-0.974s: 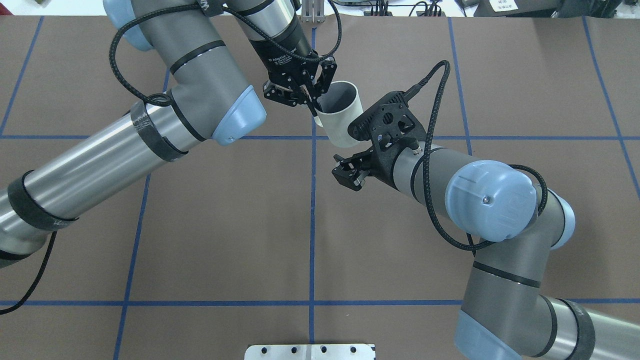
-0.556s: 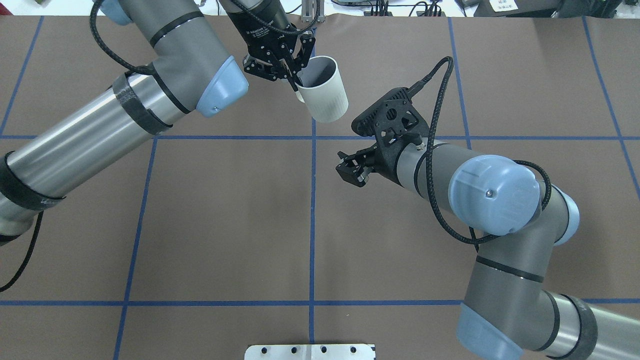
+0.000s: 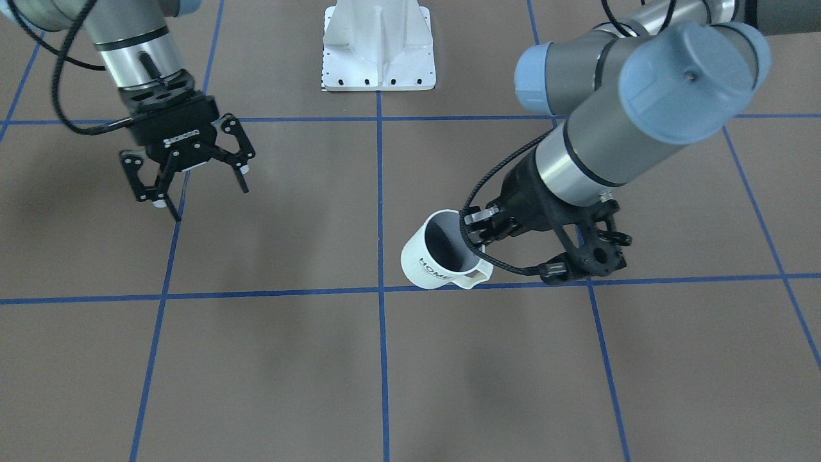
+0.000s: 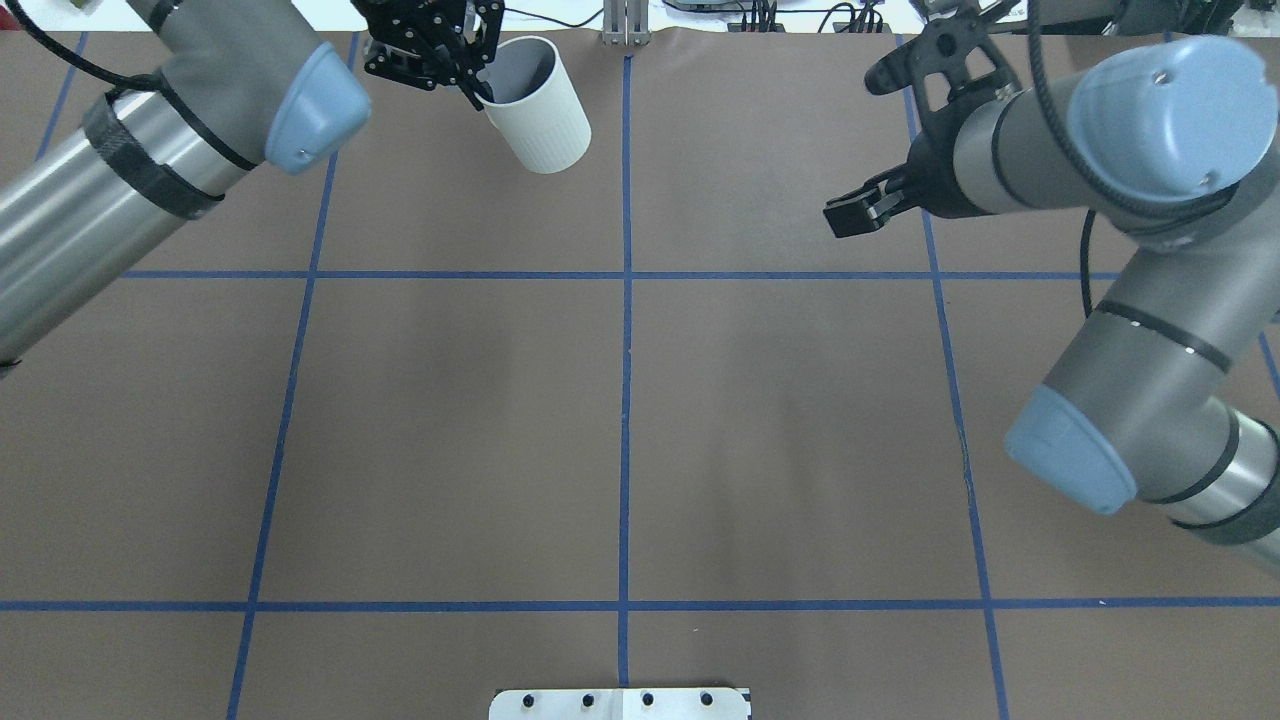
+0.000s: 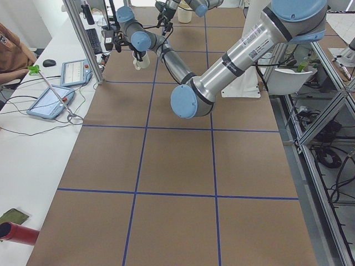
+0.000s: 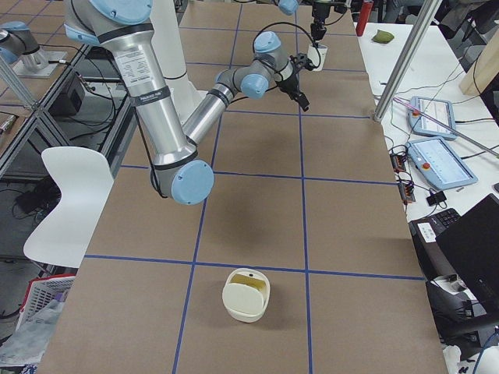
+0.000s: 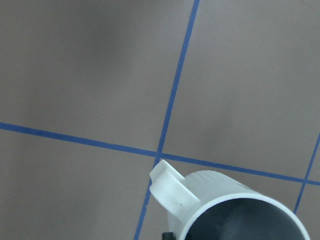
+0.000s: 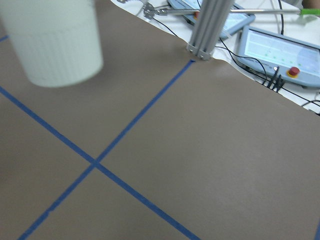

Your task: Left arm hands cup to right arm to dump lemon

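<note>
- Gripping the cup (image 4: 540, 125) by its rim, the left gripper (image 4: 470, 82) has its jaws closed on the wall, with one finger down inside the grey mouth and the other outside.
- The cup hangs in the air, clear of the table (image 4: 450, 440). It is tilted so that the mouth leans toward the gripper and the ribbed base points away.
- In the overhead view, the cup sits over the far row of squares, left of the centre blue tape line (image 4: 625, 400) and near the far edge.
- The front-facing view shows black "HOME" lettering on the cup's side. The left wrist view shows its squared handle (image 7: 172, 192) and a slice of the grey inside.
- The right gripper (image 3: 210, 201) hangs above the table, well apart from the cup, with its fingers spread wide and nothing between them.
- The right wrist view catches the cup blurred at upper left, with a metal post (image 8: 207, 25) and tablets (image 8: 280, 47) beyond the table's edge.
- In the exterior right view, a cream container (image 6: 246, 294) lies on the table's near end. It seems to hold something yellowish, too small there to identify.
</note>
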